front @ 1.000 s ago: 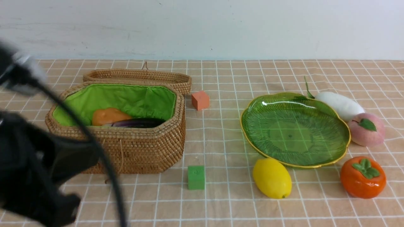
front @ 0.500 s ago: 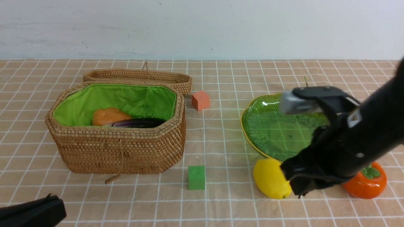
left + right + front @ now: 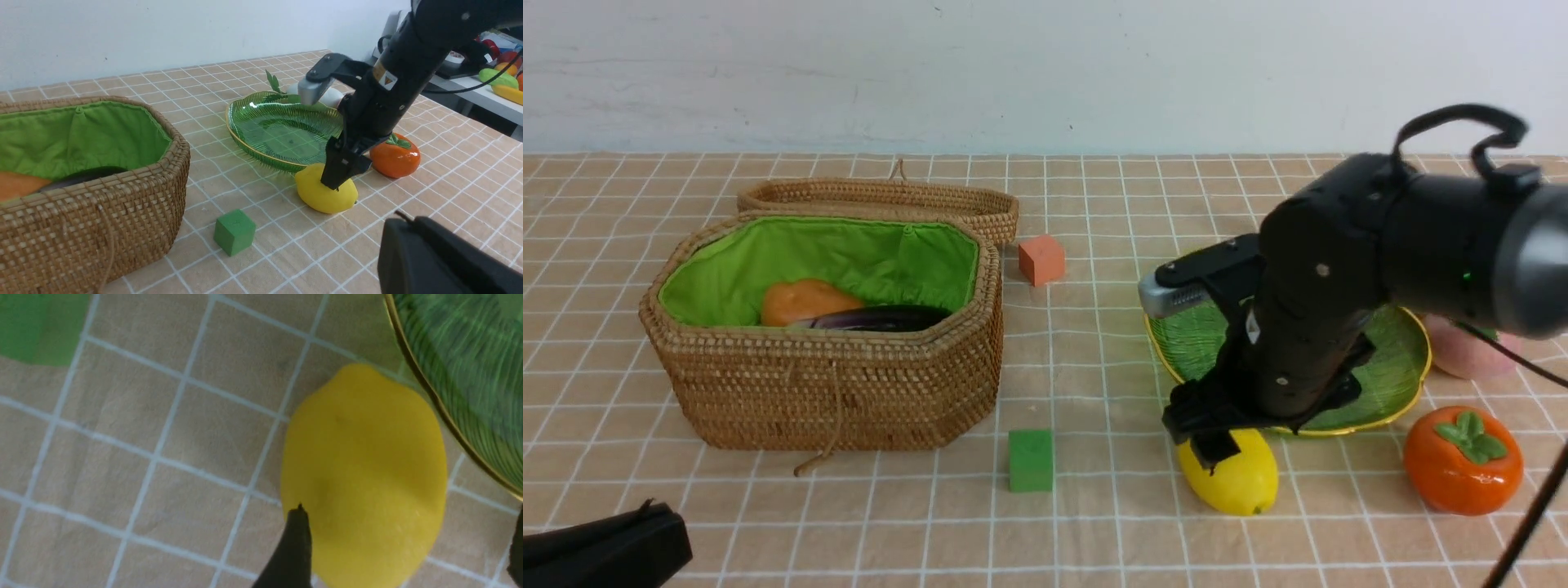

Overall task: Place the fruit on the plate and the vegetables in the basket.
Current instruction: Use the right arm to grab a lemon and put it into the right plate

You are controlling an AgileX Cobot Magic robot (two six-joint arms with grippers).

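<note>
With jaws spread wide and holding nothing, the right gripper straddles the yellow lemon, which lies on the counter just in front of the green leaf-shaped plate, persimmon to its right, wicker basket far left, while the left gripper sits closed at the near-left corner.

Front view: the basket sits in the left half of the frame on the tabletop, with its lid right behind it. The potato and eggplant are inside, potato to the left. The far cube is just right of the lid, and the near cube is bottom centre, off the basket's front right corner. The plate is on the right. The lemon is just in front of its left end, the persimmon lower right, and the peach by the plate's right edge.
</note>
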